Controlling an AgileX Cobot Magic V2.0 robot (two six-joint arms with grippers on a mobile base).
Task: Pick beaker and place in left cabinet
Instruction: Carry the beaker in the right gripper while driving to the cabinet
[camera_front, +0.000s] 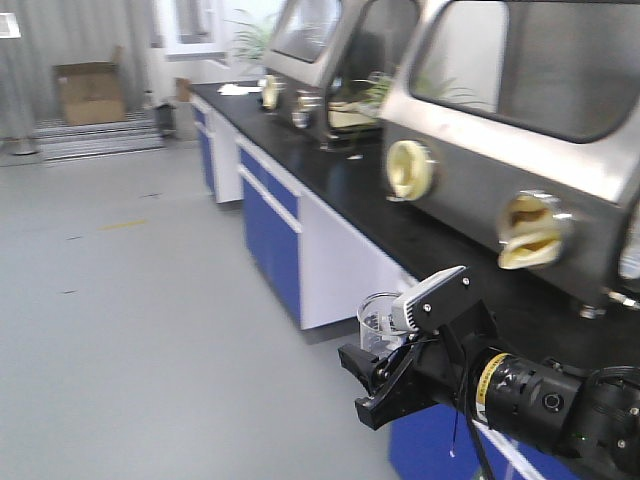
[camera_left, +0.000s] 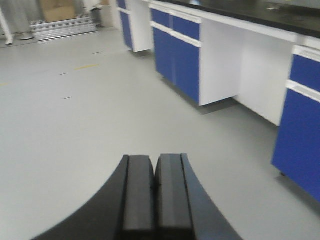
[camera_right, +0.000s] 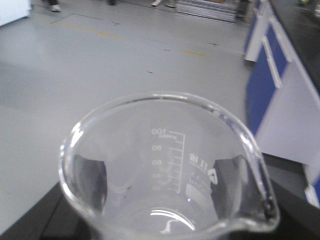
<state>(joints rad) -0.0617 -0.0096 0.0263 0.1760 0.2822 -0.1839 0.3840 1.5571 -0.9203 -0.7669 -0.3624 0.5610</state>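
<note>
Grip on the right side looked solid: the right gripper (camera_front: 370, 386) had its black fingers (camera_right: 92, 176) clamped on the beaker (camera_right: 167, 165), one dark pad showing through the glass on each side. From the right wrist camera the beaker filled the frame, with its rim toward the lens and its pour lip at the lower right. White graduation marks read 100 down through 80, 60 and 40 on the far wall.

In the front view it sat roughly upright at the tip of the arm, low at the right of the picture. It was held in the air above the grey floor (camera_front: 130, 300), just in front of the lab bench (camera_front: 345, 185) and just beside the arm's grey wrist camera (camera_front: 428, 298).

Over on the other arm, the left gripper (camera_left: 155, 186) had its two black pads (camera_left: 137, 195) pressed flat together, only a thin seam between them, aimed out over open floor.

The bench ran along the right, with a black top over blue cabinet doors (camera_left: 180, 65) and white panels. On the benchtop stood a steel glovebox (camera_front: 480, 180) with cream glove ports (camera_front: 410, 168), and a second glovebox (camera_front: 320, 50) stood farther back. A cardboard box (camera_front: 90, 92) sat by the far wall.
</note>
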